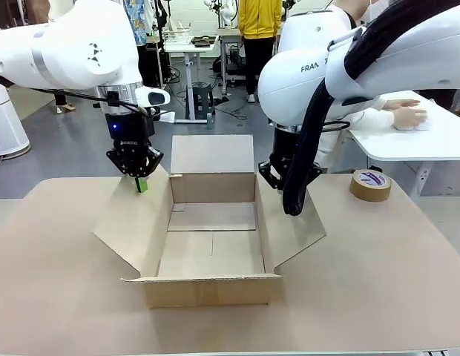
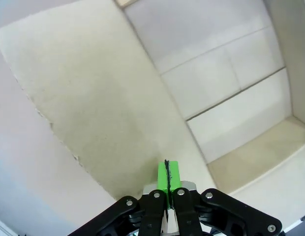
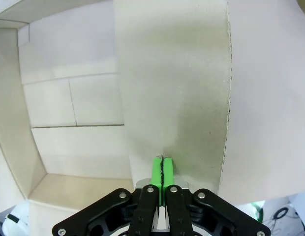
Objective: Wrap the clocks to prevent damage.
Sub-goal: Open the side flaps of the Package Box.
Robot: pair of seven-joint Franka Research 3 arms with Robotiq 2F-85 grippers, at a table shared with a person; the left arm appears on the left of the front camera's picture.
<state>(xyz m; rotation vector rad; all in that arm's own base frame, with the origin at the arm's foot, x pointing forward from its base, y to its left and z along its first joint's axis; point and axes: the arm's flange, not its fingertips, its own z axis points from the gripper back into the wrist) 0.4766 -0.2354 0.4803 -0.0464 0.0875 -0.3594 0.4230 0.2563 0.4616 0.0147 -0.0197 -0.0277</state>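
An open cardboard box (image 1: 211, 291) sits in the middle of the tan surface (image 1: 378, 274), and its bare floor is in view. The left flap (image 1: 133, 222) and right flap (image 1: 293, 230) are splayed outward and the far flap (image 1: 212, 153) stands upright.

The left pincer (image 1: 141, 184) points straight down over the far end of the left flap, just beside the box's far-left corner. Its green pads are pressed flat together with nothing between them. From the left wrist view, the left pincer (image 2: 167, 174) shows only a thin dark seam between the pads. The pale left flap (image 2: 93, 98) spreads beneath it, and the box floor (image 2: 226, 73) lies off to one side. I cannot tell whether the tips touch the cardboard.

The right pincer (image 1: 283, 191) hangs at the far end of the right flap, close to the box's far-right corner. In the front view a black cable hose (image 1: 304, 148) looping down from the arm partly covers it. The right wrist view shows the right pincer (image 3: 162, 169) fully narrowed, pad against pad and gripping nothing. It is poised over the right flap (image 3: 172, 73), with the box interior (image 3: 74, 108) beside it. Contact with the flap is again unclear.

A roll of brown tape (image 1: 370, 185) lies flat on the surface to the right of the box, well apart from it. Beyond it, a person's hand (image 1: 408, 116) rests on a white table (image 1: 408, 144)
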